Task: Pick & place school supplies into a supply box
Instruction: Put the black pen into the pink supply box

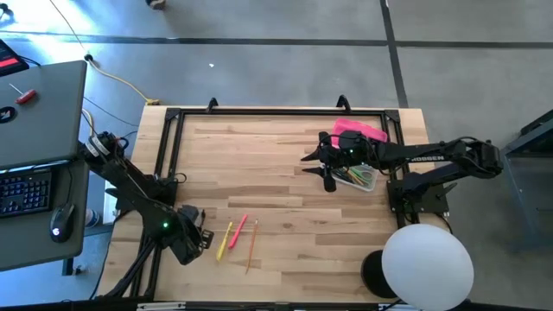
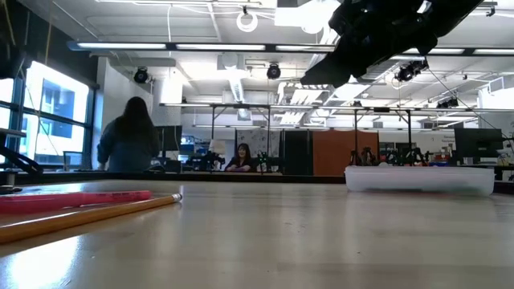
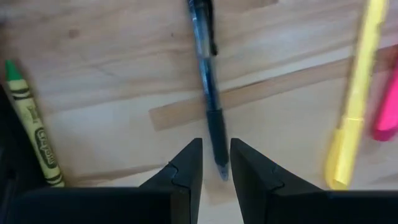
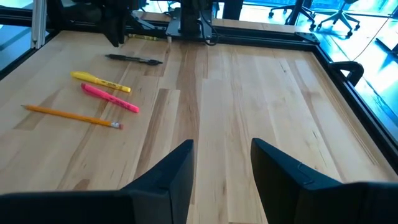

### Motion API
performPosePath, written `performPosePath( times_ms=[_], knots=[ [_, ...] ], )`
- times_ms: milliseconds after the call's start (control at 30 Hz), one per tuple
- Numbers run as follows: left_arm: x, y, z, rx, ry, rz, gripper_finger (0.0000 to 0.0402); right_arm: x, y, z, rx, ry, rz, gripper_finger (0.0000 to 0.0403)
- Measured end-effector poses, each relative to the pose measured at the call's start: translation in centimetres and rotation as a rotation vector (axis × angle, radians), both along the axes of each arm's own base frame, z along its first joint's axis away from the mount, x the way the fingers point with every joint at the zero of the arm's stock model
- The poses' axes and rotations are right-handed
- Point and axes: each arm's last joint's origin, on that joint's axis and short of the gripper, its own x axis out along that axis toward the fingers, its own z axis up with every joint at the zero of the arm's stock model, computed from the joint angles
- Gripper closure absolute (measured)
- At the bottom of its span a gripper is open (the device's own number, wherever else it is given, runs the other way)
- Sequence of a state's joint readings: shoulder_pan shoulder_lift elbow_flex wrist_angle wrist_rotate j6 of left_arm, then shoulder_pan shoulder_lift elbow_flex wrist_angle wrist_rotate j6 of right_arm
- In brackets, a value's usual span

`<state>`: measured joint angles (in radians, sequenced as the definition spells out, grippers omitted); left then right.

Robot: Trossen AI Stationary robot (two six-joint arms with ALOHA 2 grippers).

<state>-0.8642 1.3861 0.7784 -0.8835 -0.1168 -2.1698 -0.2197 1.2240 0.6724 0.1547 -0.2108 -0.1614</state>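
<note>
Premises: an open-plan robotics lab or workshop. The work station is a pale wooden tabletop (image 1: 285,173) edged with a black metal frame (image 1: 168,147), standing on a bare grey concrete floor (image 1: 259,60). Two dark robot arms are mounted at its sides. Beside it, a grey desk (image 1: 43,112) carries a keyboard (image 1: 24,192) and a mouse (image 1: 58,223), with cables trailing across the floor. The low view shows exposed ceiling ducts (image 2: 233,80), strip lighting, large windows (image 2: 48,112) and further equipment benches. Two people (image 2: 128,136) are present in the background. Office chairs (image 4: 339,9) stand beyond the tabletop.
</note>
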Motion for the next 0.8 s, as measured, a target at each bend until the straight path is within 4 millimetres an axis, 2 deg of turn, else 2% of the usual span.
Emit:
performPosePath(
  times_ms=[367,800],
  knots=[
    [-0.2,0.2,-2.2,-0.054,-0.053,-0.036,0.0289,0.0,0.0,0.0,0.0,0.0,0.001,0.0265],
    [-0.8,0.9,-3.4,-0.021,-0.038,-0.045,0.0289,0.0,0.0,0.0,0.0,0.001,0.001,0.0265]
  ],
)
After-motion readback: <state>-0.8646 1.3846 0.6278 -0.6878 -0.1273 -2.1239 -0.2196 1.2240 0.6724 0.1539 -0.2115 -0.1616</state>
